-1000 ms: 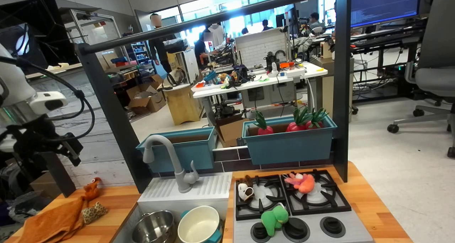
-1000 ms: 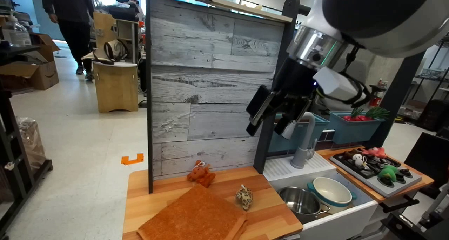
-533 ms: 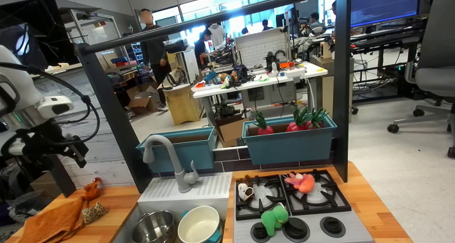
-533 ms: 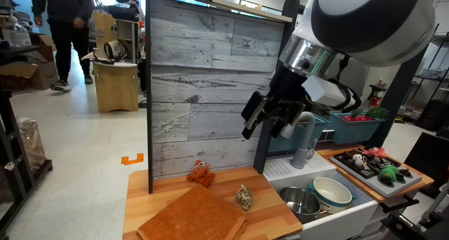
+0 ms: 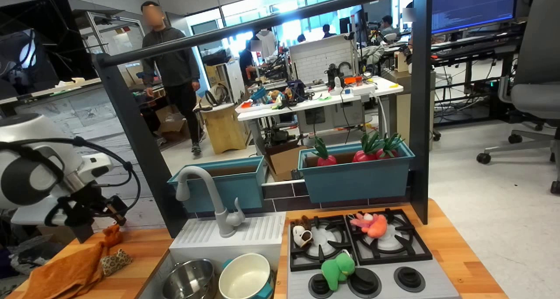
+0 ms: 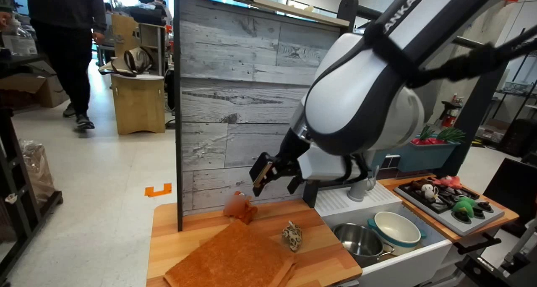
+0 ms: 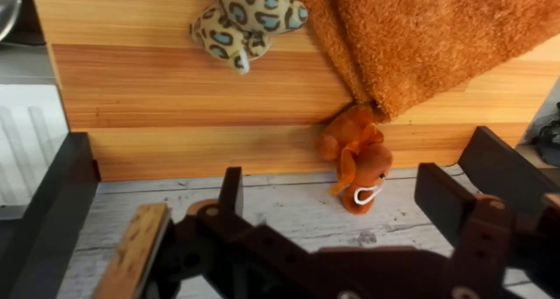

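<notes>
Wrist view: the gripper (image 7: pixel 330 185) spans the lower frame, jaws parted wide, grasping nothing; beyond them, right of centre, the orange plush (image 7: pixel 361 154) sits where the wooden counter (image 7: pixel 197 89) meets the grey panel (image 7: pixel 297 203), presumably propped by it. In an exterior view, lower left: the gripper hangs near the plush, a dark post (image 5: pixel 139 146) probably limiting sideways travel. In an exterior view, lower centre: the towel (image 6: pixel 235 257) lies just before the plush; a gap at right separates the leopard-print toy (image 6: pixel 292 236).
</notes>
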